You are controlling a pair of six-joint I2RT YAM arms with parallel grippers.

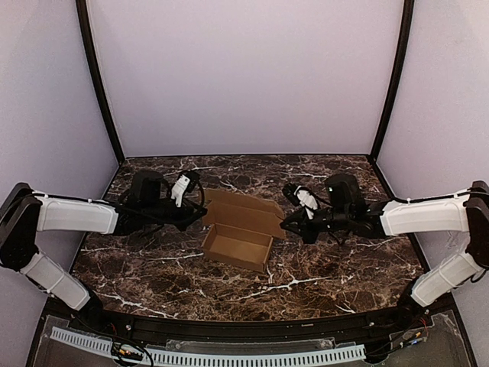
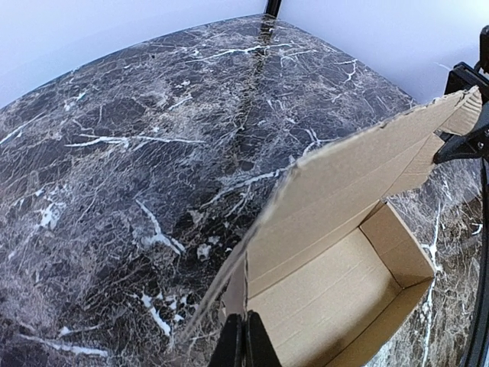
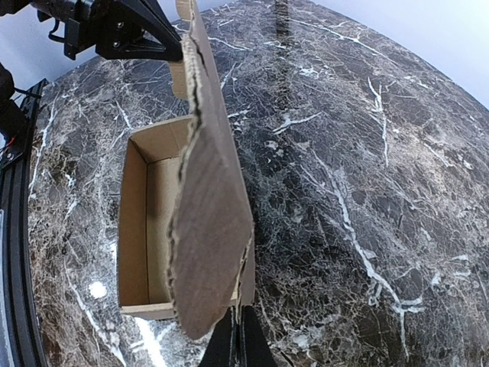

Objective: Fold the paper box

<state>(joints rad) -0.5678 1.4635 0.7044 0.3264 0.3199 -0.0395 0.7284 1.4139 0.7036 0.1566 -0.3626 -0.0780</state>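
Note:
The paper box (image 1: 238, 243) is brown cardboard, an open shallow tray on the marble table with its lid flap (image 1: 243, 211) raised behind it. My left gripper (image 1: 200, 212) is shut on the flap's left side tab, seen in the left wrist view (image 2: 246, 336). My right gripper (image 1: 284, 223) is shut on the flap's right side tab, seen in the right wrist view (image 3: 240, 336). The tray's inside (image 2: 344, 290) is empty. The flap stands up, tilted over the tray (image 3: 206, 222).
The dark marble table (image 1: 306, 275) ends at pale walls behind and at both sides. A black rail (image 1: 229, 325) runs along the near edge. The opposite arm's black fingers show in the right wrist view (image 3: 137, 34).

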